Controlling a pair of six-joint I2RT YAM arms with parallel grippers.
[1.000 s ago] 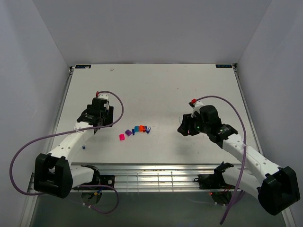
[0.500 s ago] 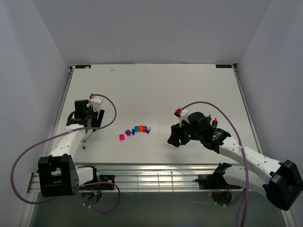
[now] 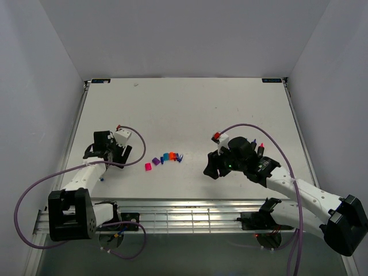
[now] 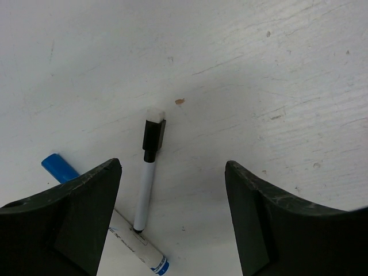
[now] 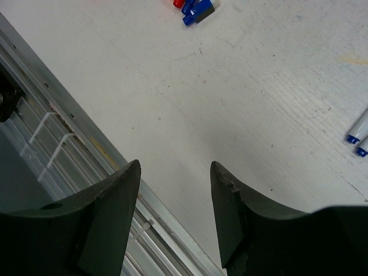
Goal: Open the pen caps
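Observation:
The loose pen caps lie in a row mid-table: magenta (image 3: 148, 167), purple (image 3: 155, 160), blue (image 3: 165, 156), orange (image 3: 171, 155) and a slim blue one (image 3: 180, 156). My left gripper (image 3: 103, 152) hangs to their left, open (image 4: 172, 167) over pens. Just inside its left finger (image 4: 86, 218) lies a thin white pen (image 4: 144, 192) with a black section, touching a thicker white barrel (image 4: 135, 244). A blue cap (image 4: 59, 167) pokes out beside that finger. My right gripper (image 3: 211, 167) is open (image 5: 174, 167) and holds nothing, with the red and blue caps (image 5: 190, 8) far ahead.
The table's metal front rail (image 5: 69, 132) runs under my right gripper's left finger. Two blue-tipped pens (image 5: 356, 141) lie at the right edge of the right wrist view. More pens (image 3: 261, 145) rest behind the right arm.
The left gripper has swung left and toward the near edge, away from the caps. The right gripper moved left and nearer the front rail, then held still.

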